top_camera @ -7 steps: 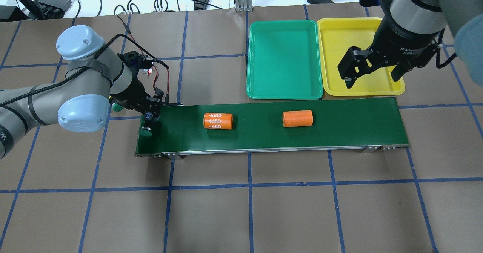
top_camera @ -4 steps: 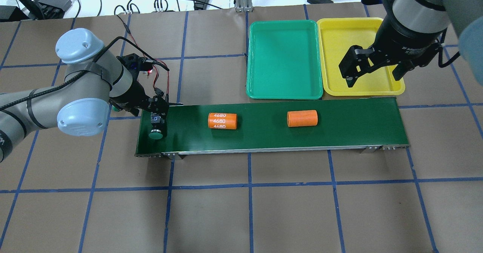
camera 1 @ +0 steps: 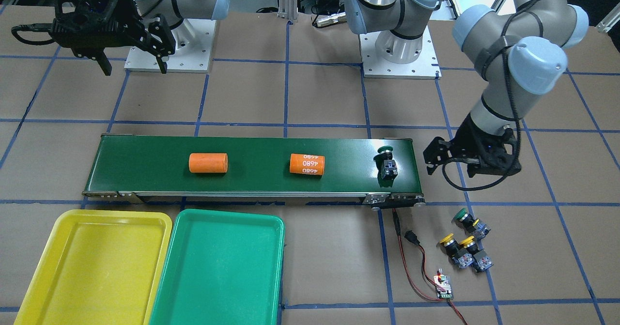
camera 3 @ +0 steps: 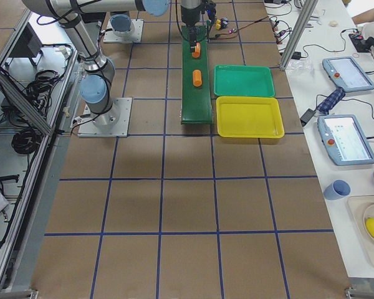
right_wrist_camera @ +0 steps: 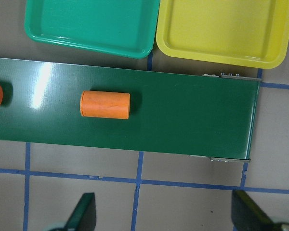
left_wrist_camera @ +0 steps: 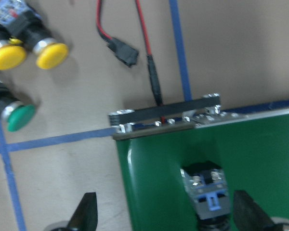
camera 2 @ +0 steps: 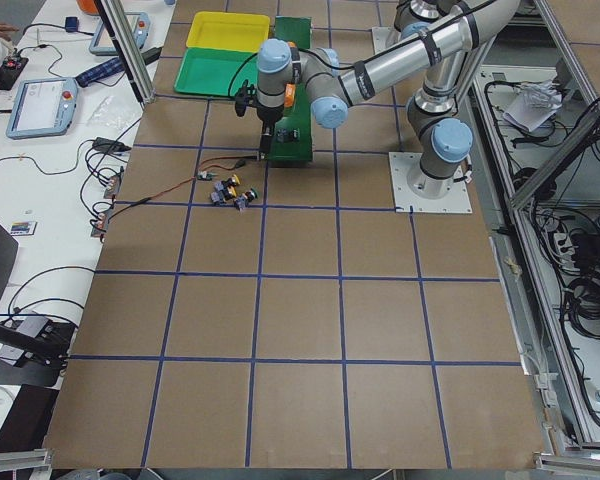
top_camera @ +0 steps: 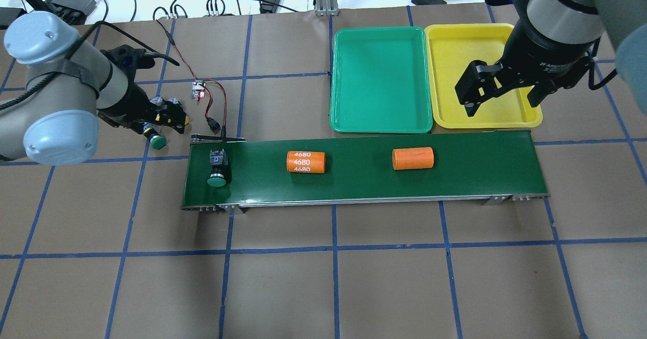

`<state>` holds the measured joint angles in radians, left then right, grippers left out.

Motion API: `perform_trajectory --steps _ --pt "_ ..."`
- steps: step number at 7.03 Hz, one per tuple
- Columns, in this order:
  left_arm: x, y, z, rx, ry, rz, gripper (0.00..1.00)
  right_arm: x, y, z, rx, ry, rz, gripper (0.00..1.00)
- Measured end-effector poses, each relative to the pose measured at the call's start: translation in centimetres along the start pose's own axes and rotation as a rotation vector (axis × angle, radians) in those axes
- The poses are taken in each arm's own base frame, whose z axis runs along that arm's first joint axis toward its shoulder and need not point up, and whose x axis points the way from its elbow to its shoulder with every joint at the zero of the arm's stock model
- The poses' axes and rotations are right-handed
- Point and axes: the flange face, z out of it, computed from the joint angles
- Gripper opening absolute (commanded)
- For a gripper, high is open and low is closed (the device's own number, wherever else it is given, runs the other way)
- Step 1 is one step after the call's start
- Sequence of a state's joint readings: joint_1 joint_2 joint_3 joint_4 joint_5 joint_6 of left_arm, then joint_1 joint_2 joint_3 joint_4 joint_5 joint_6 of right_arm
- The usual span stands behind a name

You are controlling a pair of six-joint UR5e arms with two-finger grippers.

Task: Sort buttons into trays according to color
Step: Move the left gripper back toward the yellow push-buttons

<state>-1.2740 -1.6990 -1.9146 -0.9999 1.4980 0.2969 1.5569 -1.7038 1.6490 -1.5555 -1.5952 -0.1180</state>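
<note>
One green button (top_camera: 218, 170) is lying on its side at the left end of the conveyor belt (top_camera: 455, 172), with its cap toward the near edge. A second green button (camera 1: 464, 217) and two yellow buttons (camera 1: 448, 241) are being left in a tight group on the table, just beyond the far-left corner of the belt. The yellow pair seems to be touching. The left gripper (left_wrist_camera: 166, 216) is being held close to that left end with its jaws spread wide and nothing between them. The right gripper (top_camera: 501, 102) is being held high above the right half of the belt, also wide open and empty. No button is being seen in the yellow tray or in the green tray (top_camera: 381, 126).

The step in hand is being judged as feeding: the next button is probably being fetched from the group. The second green button is the easier choice, since it is standing a little apart. It is better gripped across the black body, not the rounded cap, which could slip. The fingers should be lowered so that the neighbours are not being pushed, and the red-black wires (top_camera: 215, 101) beside the group are not being caught. It should be laid in the middle of the belt's width. At the right end, the two orange cylinders (top_camera: 306, 161) should be let pass, and only buttons should be lifted.
</note>
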Motion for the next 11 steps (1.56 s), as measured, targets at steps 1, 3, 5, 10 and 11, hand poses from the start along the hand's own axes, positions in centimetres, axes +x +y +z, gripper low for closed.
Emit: perform_trajectory --steps 1,3,5,10,11 --pt "-3.4 -0.5 0.6 0.0 0.0 -0.057 1.0 0.0 0.0 0.0 -0.001 0.001 -0.001 1.0" --pt "-6.7 -2.1 3.3 0.032 -0.011 -0.098 1.0 0.0 -0.2 0.0 0.002 -0.003 0.001 1.0" --pt "-8.6 -4.3 6.2 0.052 -0.022 -0.116 1.0 0.0 -0.3 -0.4 0.015 -0.008 -0.001 1.0" --pt "-11.0 -8.3 10.5 0.031 -0.008 -0.179 0.72 0.1 -0.7 -0.9 0.058 0.001 -0.003 1.0" --pt "-11.0 -8.4 11.3 0.016 -0.004 -0.183 0.73 0.1 -0.8 -0.8 0.067 0.0 -0.006 1.0"
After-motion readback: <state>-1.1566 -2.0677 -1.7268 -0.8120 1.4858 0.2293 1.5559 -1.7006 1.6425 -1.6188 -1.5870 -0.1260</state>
